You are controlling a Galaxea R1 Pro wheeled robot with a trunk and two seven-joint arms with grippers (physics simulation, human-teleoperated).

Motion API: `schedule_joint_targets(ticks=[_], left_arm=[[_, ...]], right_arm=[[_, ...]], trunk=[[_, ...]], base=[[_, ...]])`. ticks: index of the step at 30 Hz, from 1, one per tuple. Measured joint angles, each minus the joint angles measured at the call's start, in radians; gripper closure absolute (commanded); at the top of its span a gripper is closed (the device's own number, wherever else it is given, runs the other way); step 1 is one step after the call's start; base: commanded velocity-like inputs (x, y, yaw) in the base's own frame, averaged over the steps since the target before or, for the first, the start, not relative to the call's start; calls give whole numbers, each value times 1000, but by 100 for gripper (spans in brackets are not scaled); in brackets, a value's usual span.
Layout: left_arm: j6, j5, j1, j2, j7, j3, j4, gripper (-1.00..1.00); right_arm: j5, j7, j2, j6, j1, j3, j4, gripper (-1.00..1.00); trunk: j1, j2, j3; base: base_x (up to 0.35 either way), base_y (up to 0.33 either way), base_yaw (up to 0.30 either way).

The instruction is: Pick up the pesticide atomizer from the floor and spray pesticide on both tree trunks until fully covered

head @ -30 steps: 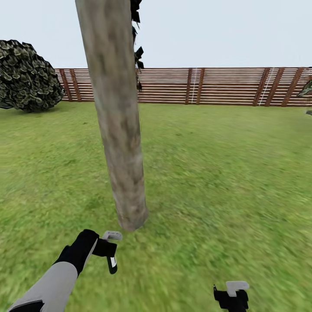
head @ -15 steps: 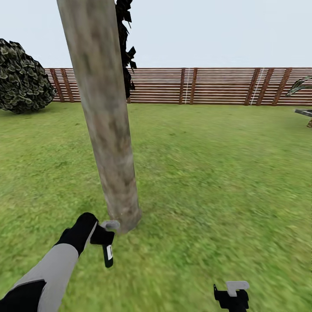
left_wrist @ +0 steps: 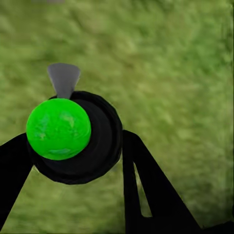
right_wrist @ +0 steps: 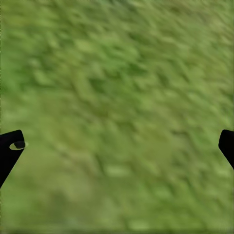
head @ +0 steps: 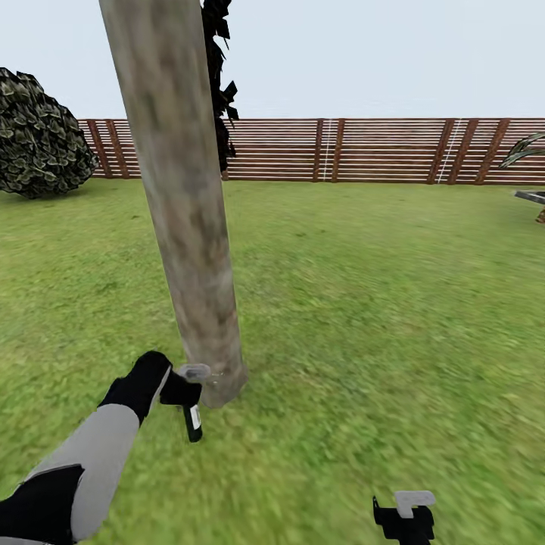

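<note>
Higher now, the left end effector [head: 189, 393] grips the atomizer [left_wrist: 73, 136], maybe touching the trunk [head: 189, 227]; aim higher. Right end effector [head: 403, 515] hangs open.

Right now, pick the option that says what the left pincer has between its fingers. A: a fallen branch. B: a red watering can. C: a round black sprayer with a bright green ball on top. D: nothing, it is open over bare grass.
C: in the left wrist view the left pincer has its dark fingers on either side of the round black sprayer with its green ball.
</note>
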Motion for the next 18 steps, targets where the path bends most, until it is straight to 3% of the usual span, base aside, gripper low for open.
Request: schedule_joint_targets(ticks=[4,7,9,10,12,14,16,18], left_arm=[[10,-16,-50,-54,5,-8,0,100],[20,-32,-59,-16,9,-6,-9,100],[24,-30,-60,43,9,-4,-25,100],[26,-24,-60,46,7,-4,-27,100],[27,-16,-61,40,7,-5,-28,100],[34,-1,-109,-14,4,-4,-29,100],[36,-19,-146,-25,8,-8,-28,100],[40,-25,-163,-17,9,-7,-28,100]], right_arm=[[0,0,0,0,0,0,0,-100],[0,0,1,0,0,0,0,-100],[0,-1,2,0,0,0,0,-100],[0,0,2,0,0,0,0,-100],[0,-1,2,0,0,0,0,-100],[0,0,2,0,0,0,0,-100],[0,0,2,0,0,0,0,-100],[0,0,1,0,0,0,-1,-100]], trunk=[[0,0,0],[0,0,0],[0,0,0],[0,0,0],[0,0,0],[0,0,0],[0,0,0],[0,0,0]], base=[[0,0,0],[0,0,14],[0,0,214],[0,0,255],[0,0,186],[0,0,42],[0,0,13],[0,0,3]])
